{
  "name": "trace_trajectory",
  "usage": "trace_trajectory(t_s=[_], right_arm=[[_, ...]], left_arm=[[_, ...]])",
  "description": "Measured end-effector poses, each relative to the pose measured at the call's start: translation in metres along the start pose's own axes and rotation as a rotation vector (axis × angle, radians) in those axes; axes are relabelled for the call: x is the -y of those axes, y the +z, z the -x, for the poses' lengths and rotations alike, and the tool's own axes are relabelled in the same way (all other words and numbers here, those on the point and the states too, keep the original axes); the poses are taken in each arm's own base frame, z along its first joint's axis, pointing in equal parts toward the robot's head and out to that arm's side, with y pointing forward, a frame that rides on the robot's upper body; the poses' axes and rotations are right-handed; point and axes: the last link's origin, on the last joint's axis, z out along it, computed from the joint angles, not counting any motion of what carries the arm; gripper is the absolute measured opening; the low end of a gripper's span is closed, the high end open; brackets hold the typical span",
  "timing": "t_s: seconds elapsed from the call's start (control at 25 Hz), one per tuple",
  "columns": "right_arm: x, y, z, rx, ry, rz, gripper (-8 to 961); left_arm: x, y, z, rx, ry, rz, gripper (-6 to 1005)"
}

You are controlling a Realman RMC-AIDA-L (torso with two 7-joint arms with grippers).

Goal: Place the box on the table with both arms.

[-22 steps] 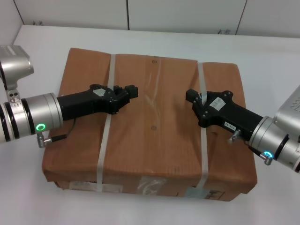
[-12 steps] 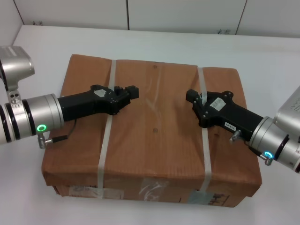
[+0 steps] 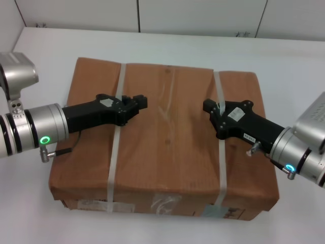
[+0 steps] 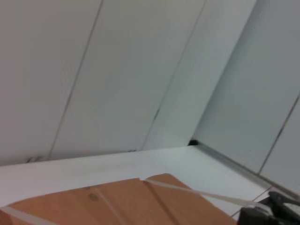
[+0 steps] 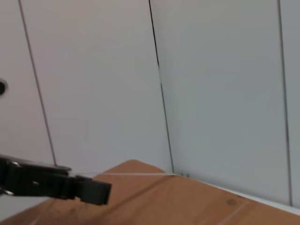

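The large brown cardboard box (image 3: pixel 167 147) lies flat over the white table (image 3: pixel 45 56), with two white straps across its wrinkled top and tape and labels on its near side. My left gripper (image 3: pixel 140 101) reaches in from the left and crosses the left strap (image 3: pixel 115 147). My right gripper (image 3: pixel 208 106) reaches in from the right at the right strap (image 3: pixel 220 157), which runs across its body. Both lie against the box top, facing each other. The left wrist view shows the box top (image 4: pixel 117 201) and the right gripper (image 4: pixel 274 211). The right wrist view shows the box (image 5: pixel 187 201) and the left gripper (image 5: pixel 56 183). Whether the box's underside touches the table is hidden.
The table stretches well beyond the box on all sides. White wall panels (image 3: pixel 152 15) stand at the table's far edge. The silver arm segments with ring lights, green on the left and blue on the right, sit at the left (image 3: pixel 44 139) and right (image 3: pixel 290 167) of the box.
The box shifted a little toward me and then settled slightly back, and both grippers sank a little with it. Their hold at the straps looks unchanged.
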Motion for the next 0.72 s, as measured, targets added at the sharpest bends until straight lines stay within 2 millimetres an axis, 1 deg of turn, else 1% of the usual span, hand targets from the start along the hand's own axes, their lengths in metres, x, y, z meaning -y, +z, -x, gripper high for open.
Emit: trace_trajectory(t_s=[0.16,0.4,0.52,0.72], right_arm=[[0.001,0.005,-0.006,-0.053,-0.01,-0.024,45],[0.004,0.029,-0.012,-0.205,-0.034,-0.08,55],[0.004,0.03,-0.015,-0.234,-0.039,-0.09,61],[0.007,0.031,-0.018,-0.265,-0.036,-0.112,70]], left_arm=[[0.007,0.004,0.008,0.042,0.013,-0.067,84],[0.016,0.014,0.022,0.116,0.036,-0.159,84],[0.019,0.02,0.026,0.146,0.039,-0.191,84],[0.023,0.022,0.033,0.175,0.045,-0.241,84]])
